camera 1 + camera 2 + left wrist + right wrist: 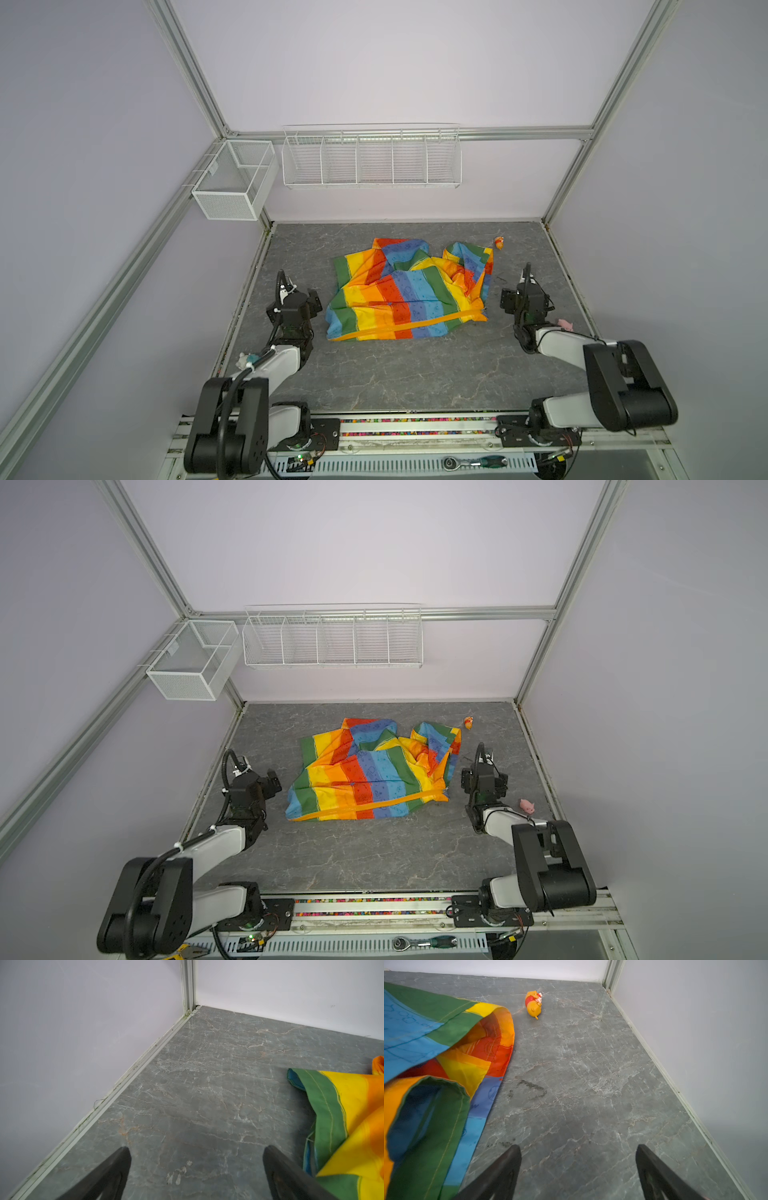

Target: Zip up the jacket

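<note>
Both my grippers are empty and spread wide: the left gripper (195, 1150) and the right gripper (578, 1148) each show only bare tabletop between their fingers. I take the orange toy (499, 242) as my mark. The jacket (409, 291) lies just beside it, one bunched corner nearly reaching it. The rest spreads away from the toy toward my left arm. My right gripper sits near the toy, beside the jacket's closest edge. My left is well apart from the toy, past the jacket's far edge.

The jacket's long axis runs across the table, away from the toy. The zipper strip (415, 326) follows that axis along the edge turned away from the toy. I cannot tell collar from hem in this crumple.

I judge the step to be the first reach. To do it well I should find the slider (too small for me to make out here). One gripper should pin the strip's end low and flat. The other should draw along the strip's line, not across it, since thin fabric will bunch.
</note>
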You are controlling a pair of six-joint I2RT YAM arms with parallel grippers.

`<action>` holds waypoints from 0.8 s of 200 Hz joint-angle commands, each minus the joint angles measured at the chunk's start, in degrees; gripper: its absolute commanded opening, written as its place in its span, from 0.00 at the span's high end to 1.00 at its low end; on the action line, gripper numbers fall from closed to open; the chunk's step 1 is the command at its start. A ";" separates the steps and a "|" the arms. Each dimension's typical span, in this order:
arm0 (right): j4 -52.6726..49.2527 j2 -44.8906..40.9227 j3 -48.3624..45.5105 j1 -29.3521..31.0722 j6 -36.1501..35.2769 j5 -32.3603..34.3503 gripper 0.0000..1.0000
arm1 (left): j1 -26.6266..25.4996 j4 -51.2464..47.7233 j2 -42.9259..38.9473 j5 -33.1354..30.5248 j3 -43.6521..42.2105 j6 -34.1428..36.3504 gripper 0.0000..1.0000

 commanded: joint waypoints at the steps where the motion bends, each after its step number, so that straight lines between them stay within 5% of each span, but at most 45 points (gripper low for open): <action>1: 12.41 0.94 -1.30 0.16 -3.84 0.93 0.11 | 0.21 13.28 5.16 2.49 0.92 3.28 0.01; 21: 17.35 2.06 -4.52 -2.98 -3.93 -10.60 0.12 | -0.10 37.32 16.54 3.84 -3.82 6.94 0.01; 33: 28.31 6.74 -6.35 -2.76 -6.54 -12.51 0.11 | -0.17 24.41 10.77 0.99 -1.72 3.42 0.01; 46: 14.13 3.07 -2.40 -3.65 -3.95 -13.19 0.11 | 0.92 22.13 12.78 1.84 0.51 2.59 0.01; 54: 17.39 4.54 -2.71 -5.05 -3.72 -15.44 0.11 | 1.03 25.07 14.98 2.01 1.57 4.09 0.01; 70: 14.04 3.61 -1.95 -5.43 -3.19 -16.21 0.11 | 1.06 12.46 11.49 1.96 4.59 1.92 0.01; 88: 15.57 4.12 -2.20 -5.63 -3.32 -16.53 0.11 | 0.97 23.46 14.82 1.97 1.95 4.03 0.01; 109: 15.62 4.00 -2.28 -5.68 -3.31 -16.61 0.11 | 0.92 15.25 12.36 1.72 3.90 2.38 0.01; 135: 15.56 3.71 -2.44 -5.60 -3.32 -16.58 0.12 | 0.98 23.02 14.55 2.30 1.90 3.86 0.01; 160: 15.34 3.68 -2.37 -5.64 -3.37 -16.62 0.12 | 0.97 19.96 13.62 2.32 2.45 3.31 0.01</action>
